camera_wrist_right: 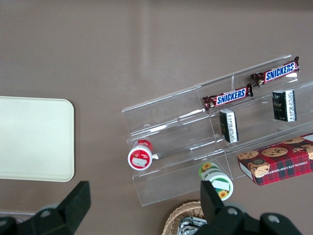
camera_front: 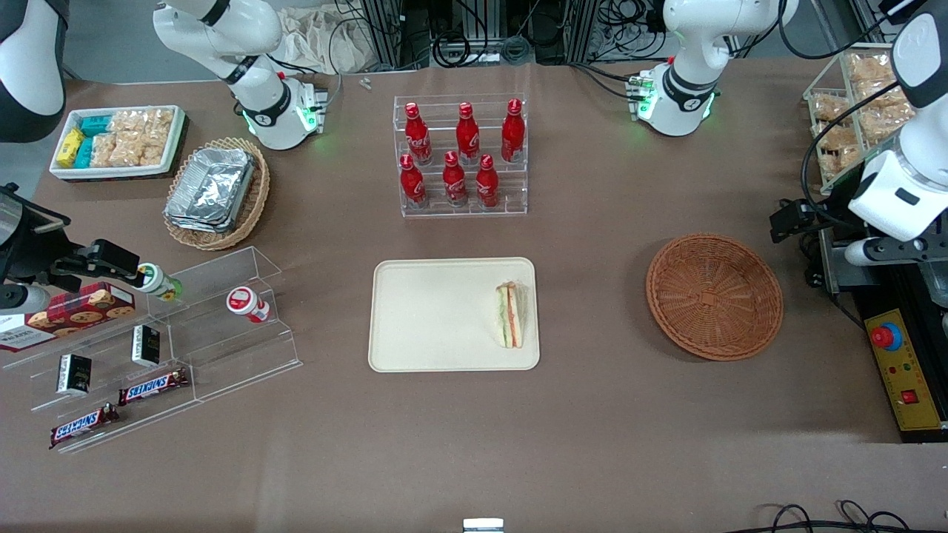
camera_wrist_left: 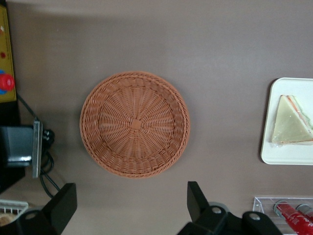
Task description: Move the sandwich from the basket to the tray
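Claw (camera_wrist_left: 129,208): fingers wide apart, holding nothing, hovering high above the basket (camera_wrist_left: 135,124), which is empty. Sandwich (camera_front: 509,314) stands on its side on the tray (camera_front: 437,314), by the edge nearest the basket; task looks done. Sandwich prob. light, soft, squashes easily; if regrasped, pinch gently across the bread faces.
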Controlling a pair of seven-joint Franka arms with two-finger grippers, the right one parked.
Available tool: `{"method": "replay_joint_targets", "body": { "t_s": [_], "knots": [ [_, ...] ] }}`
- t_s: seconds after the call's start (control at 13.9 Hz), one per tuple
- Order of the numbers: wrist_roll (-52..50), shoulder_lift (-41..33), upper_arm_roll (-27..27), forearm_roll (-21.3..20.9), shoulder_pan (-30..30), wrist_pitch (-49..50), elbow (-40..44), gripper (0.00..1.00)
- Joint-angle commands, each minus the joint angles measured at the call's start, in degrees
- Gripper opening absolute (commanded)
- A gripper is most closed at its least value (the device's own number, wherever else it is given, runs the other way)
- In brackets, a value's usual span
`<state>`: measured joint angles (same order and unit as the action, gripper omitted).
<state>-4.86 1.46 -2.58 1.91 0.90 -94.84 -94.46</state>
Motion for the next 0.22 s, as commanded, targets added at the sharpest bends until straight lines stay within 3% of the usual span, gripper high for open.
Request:
{"method": "replay_joint_targets", "body": {
  "t_s": [0.0,0.14],
  "knots": [
    [2.49,1.44,0.11,-0.42,-1.42,1.41,2.61,1.00],
    [2.40,1.97,0.20,-0.50,-1.52,1.32,2.61,1.00]
  ]
}}
